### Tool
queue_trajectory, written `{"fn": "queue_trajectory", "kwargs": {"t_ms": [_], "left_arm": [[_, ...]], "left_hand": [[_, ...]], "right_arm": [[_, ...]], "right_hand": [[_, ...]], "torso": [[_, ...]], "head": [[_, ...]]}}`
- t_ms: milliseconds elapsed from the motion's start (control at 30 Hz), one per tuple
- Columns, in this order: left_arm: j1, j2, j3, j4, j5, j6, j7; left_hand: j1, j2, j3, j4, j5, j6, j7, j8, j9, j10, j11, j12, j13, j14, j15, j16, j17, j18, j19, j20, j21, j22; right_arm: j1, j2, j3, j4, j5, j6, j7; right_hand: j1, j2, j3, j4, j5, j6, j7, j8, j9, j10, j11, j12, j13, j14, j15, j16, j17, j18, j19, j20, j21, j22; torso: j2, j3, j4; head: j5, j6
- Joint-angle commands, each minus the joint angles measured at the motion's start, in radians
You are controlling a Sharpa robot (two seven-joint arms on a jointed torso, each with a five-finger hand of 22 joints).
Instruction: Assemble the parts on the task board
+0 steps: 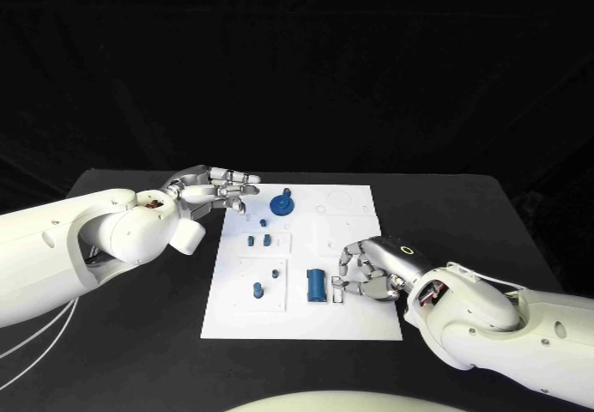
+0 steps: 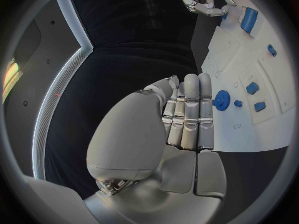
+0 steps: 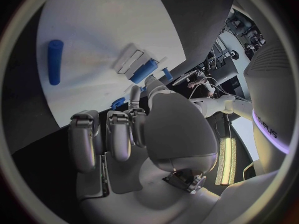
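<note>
The white task board (image 1: 353,225) lies in the middle of the table. On it are a blue gear (image 1: 282,204) at the far end, a blue cylinder (image 1: 317,285) near the front, and several small blue parts such as one (image 1: 257,290) on its left half. My left hand (image 1: 217,189) hovers at the board's far left corner with straight fingers (image 2: 190,109) just beside the gear (image 2: 222,98), holding nothing. My right hand (image 1: 372,270) sits right of the cylinder (image 2: 249,19) with fingers (image 3: 118,134) curled in; I see nothing in them. A long blue peg (image 3: 55,60) lies on the board.
The black table (image 1: 124,343) surrounds the board. My left arm (image 1: 75,240) lies over the table's left side and my right arm (image 1: 507,335) over its front right corner. Raised white frames (image 3: 129,59) stand on the board beside another blue part (image 3: 144,70).
</note>
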Motion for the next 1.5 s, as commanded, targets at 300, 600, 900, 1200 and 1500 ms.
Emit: {"fn": "queue_trajectory", "kwargs": {"t_ms": [300, 600, 900, 1200, 1500], "left_arm": [[0.0, 0.002, -0.001, 0.007, 0.001, 0.004, 0.012], [0.0, 0.005, -0.001, 0.008, 0.001, 0.004, 0.013], [0.0, 0.004, -0.001, 0.007, 0.001, 0.004, 0.013], [0.0, 0.004, -0.001, 0.008, 0.001, 0.006, 0.012], [0.0, 0.004, -0.001, 0.008, 0.001, 0.009, 0.009]], "left_hand": [[0.007, 0.002, -0.001, -0.004, 0.0, -0.003, 0.001, -0.001, -0.002, -0.009, 0.001, 0.002, 0.002, -0.006, 0.0, -0.007, -0.001, 0.015, 0.0, 0.005, 0.003, 0.001], [0.003, 0.002, -0.002, -0.002, -0.001, -0.003, 0.002, 0.0, -0.002, -0.01, 0.001, 0.004, 0.002, -0.006, 0.001, -0.007, -0.002, 0.014, 0.0, 0.006, 0.003, 0.002], [0.0, 0.003, -0.003, 0.0, -0.001, -0.003, 0.002, 0.0, -0.002, -0.01, 0.001, 0.005, 0.002, -0.005, 0.001, -0.007, -0.003, 0.014, -0.001, 0.006, 0.003, 0.002], [0.0, 0.003, -0.003, 0.0, -0.001, -0.003, 0.002, 0.0, -0.002, -0.01, 0.001, 0.005, 0.002, -0.005, 0.001, -0.007, -0.003, 0.014, -0.001, 0.006, 0.003, 0.002], [0.0, 0.003, -0.003, 0.0, -0.001, -0.003, 0.002, 0.0, -0.002, -0.01, 0.001, 0.005, 0.002, -0.005, 0.001, -0.007, -0.003, 0.014, -0.001, 0.006, 0.003, 0.002]], "right_arm": [[0.048, -0.166, 0.006, 0.049, 0.21, 0.009, 0.048], [0.022, -0.213, 0.004, 0.036, 0.203, 0.005, -0.001], [-0.023, -0.192, 0.004, 0.012, 0.167, 0.006, -0.073], [-0.042, -0.16, 0.004, -0.001, 0.134, -0.013, -0.097], [-0.045, -0.139, 0.004, -0.02, 0.114, -0.001, -0.111]], "right_hand": [[0.029, 0.023, 0.011, -0.017, 0.005, 0.077, 0.074, -0.36, -0.205, 0.031, 0.071, -0.002, 0.146, 0.095, 0.063, 0.002, 0.222, -0.007, 0.103, 0.067, 0.004, 0.263], [0.008, 0.022, -0.006, -0.006, 0.059, 0.16, 0.063, -0.419, -0.244, 0.023, 0.062, -0.018, 0.136, 0.094, 0.057, -0.001, 0.218, -0.007, 0.103, 0.067, 0.004, 0.263], [-0.045, 0.014, -0.066, -0.003, 0.151, 0.217, 0.049, -0.433, -0.252, 0.002, 0.05, -0.064, 0.105, 0.09, 0.047, -0.01, 0.204, -0.004, 0.097, 0.058, -0.008, 0.26], [-0.044, 0.015, -0.076, -0.004, 0.157, 0.226, 0.046, -0.432, -0.251, 0.002, 0.048, -0.064, 0.105, 0.09, 0.045, -0.011, 0.204, -0.004, 0.097, 0.057, -0.008, 0.259], [-0.029, 0.017, -0.085, -0.013, 0.156, 0.237, 0.04, -0.429, -0.246, 0.004, 0.043, -0.063, 0.106, 0.09, 0.041, -0.011, 0.204, -0.004, 0.097, 0.054, -0.008, 0.259]], "torso": [[-0.005, -0.0052, -0.0084], [-0.007, -0.003, -0.0135], [-0.005, -0.0014, -0.0121], [-0.006, -0.0026, -0.0114], [-0.006, -0.0038, -0.0108]], "head": [[-0.035, 0.01], [-0.047, 0.01], [-0.043, 0.009], [-0.043, 0.007], [-0.043, 0.004]]}}
